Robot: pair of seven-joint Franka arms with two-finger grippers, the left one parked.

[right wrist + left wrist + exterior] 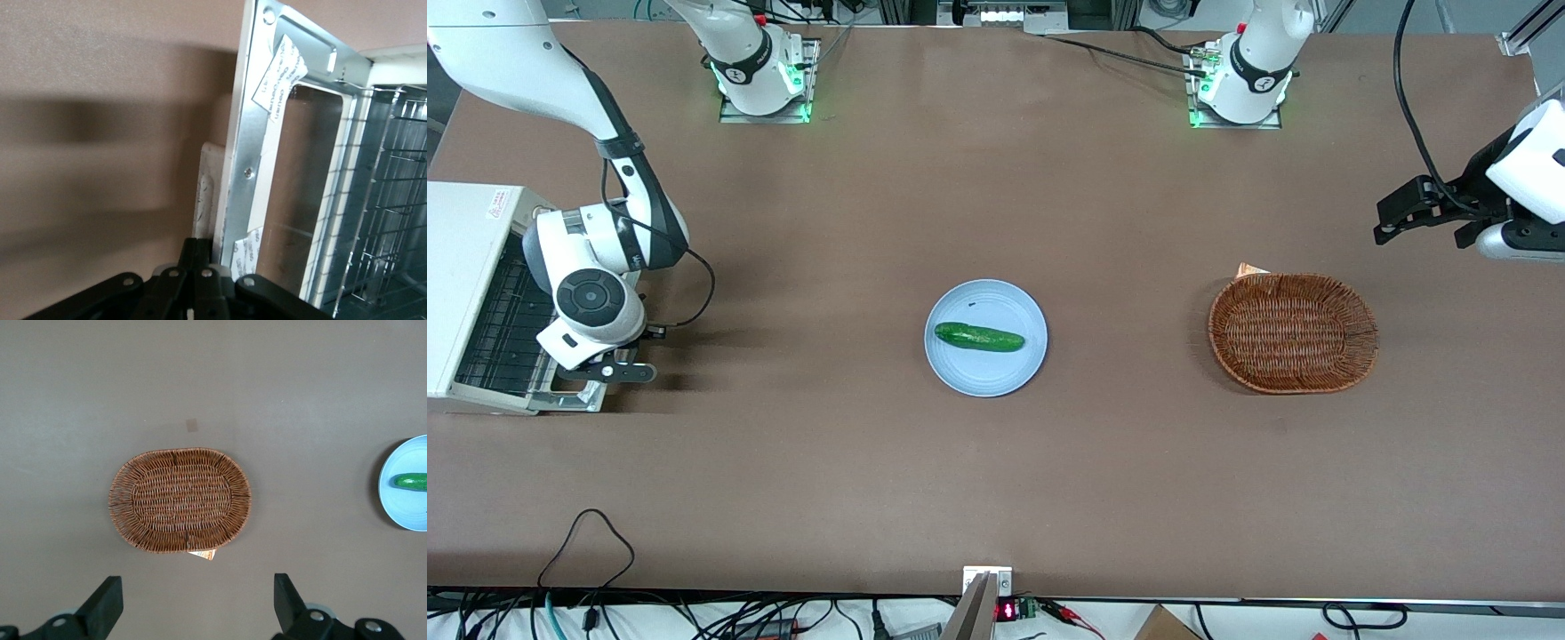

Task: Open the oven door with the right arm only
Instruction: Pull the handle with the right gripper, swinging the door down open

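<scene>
Already oven door (293, 167) swung partway down before white toaster oven (467, 267) (wire rack (503, 329) exposed). Gripper (609, 369) at door's outer edge, jaws closed together near handle. Remaining: swing door further down, release, retreat.

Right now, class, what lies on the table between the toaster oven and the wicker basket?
In the front view, the blue plate holding a cucumber lies between the toaster oven and wicker basket. The gripper sits at the oven door.
</scene>
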